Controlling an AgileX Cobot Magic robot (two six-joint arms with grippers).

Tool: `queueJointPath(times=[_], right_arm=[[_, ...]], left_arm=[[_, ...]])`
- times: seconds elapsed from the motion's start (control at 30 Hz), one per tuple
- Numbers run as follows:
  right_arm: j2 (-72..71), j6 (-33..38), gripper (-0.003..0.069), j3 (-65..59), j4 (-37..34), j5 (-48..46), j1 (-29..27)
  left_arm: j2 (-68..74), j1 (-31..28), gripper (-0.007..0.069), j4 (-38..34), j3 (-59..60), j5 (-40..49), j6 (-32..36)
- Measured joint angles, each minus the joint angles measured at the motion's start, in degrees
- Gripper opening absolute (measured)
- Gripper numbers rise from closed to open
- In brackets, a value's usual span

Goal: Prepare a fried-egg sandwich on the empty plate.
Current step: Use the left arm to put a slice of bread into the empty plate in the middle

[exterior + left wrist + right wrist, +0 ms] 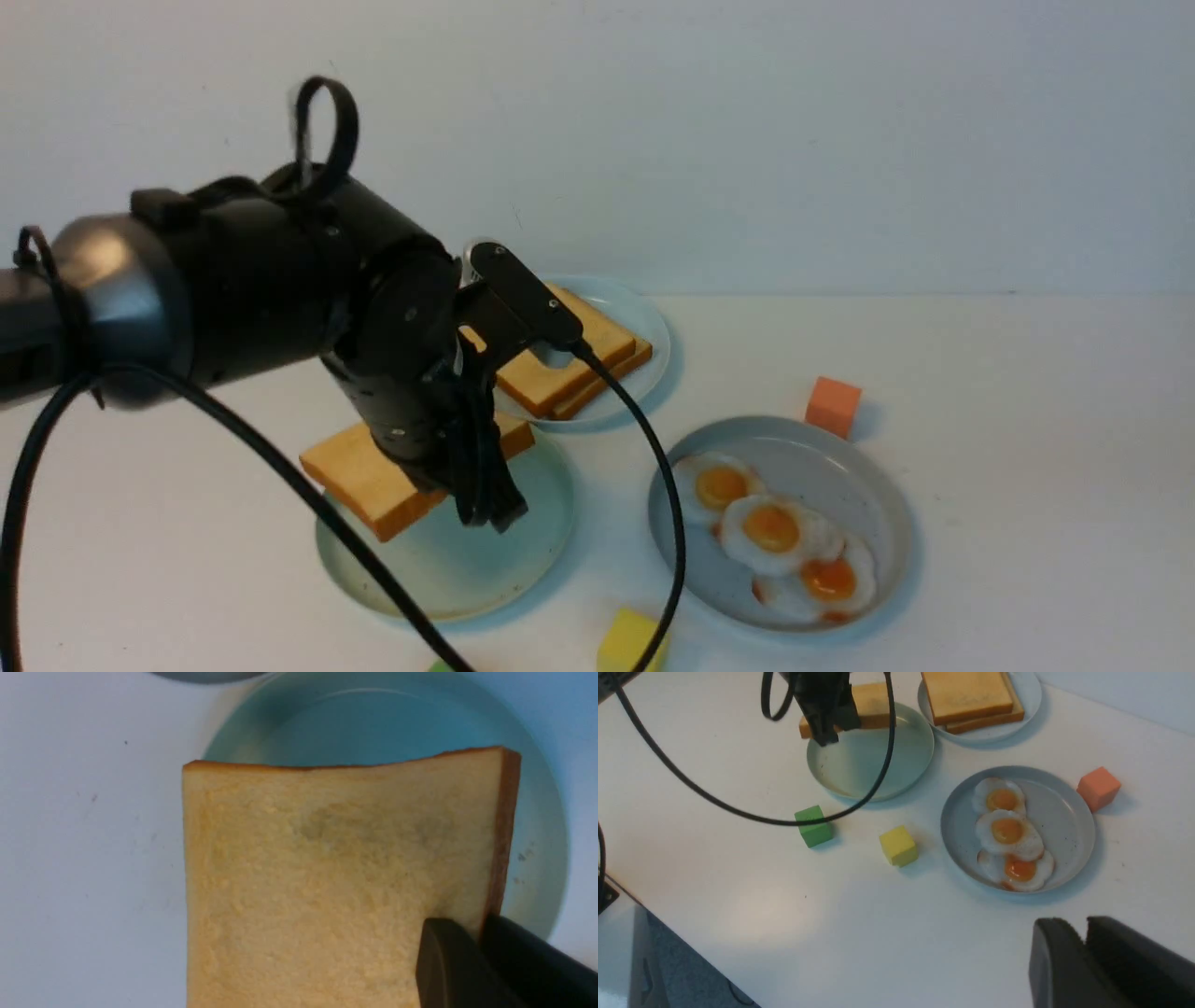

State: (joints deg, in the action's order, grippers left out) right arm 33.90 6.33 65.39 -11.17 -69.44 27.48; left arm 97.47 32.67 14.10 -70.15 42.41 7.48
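Black-fingered and nearly closed on nothing, the right gripper [1084,927] hangs nearest. Beyond it, over the far left rim of the round mint-green empty plate [467,571], the left gripper [489,511] pinches a square golden toast slice [359,471] by one crust edge, broad face up, almost level, a corner jutting left. That arm reaches in from the left, wrist bent downward. Three glossy fried eggs [770,527] line a grey-blue plate [822,453] to the right.
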Motion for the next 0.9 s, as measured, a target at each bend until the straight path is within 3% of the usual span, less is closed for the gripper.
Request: queueJointPath(times=[0.33, 0.9], right_arm=[[0.11, 0.0, 0.0122, 0.0, 0.43, 7.51, 0.0], [0.16, 0.0, 0.0135, 0.0, 0.43, 7.94, 0.0]], left_arm=[[3.8, 0.07, 0.0066, 1.29, 0.11, -4.42, -0.92], [8.48, 0.07, 0.0058, 0.86, 0.11, -4.91, -1.03]])
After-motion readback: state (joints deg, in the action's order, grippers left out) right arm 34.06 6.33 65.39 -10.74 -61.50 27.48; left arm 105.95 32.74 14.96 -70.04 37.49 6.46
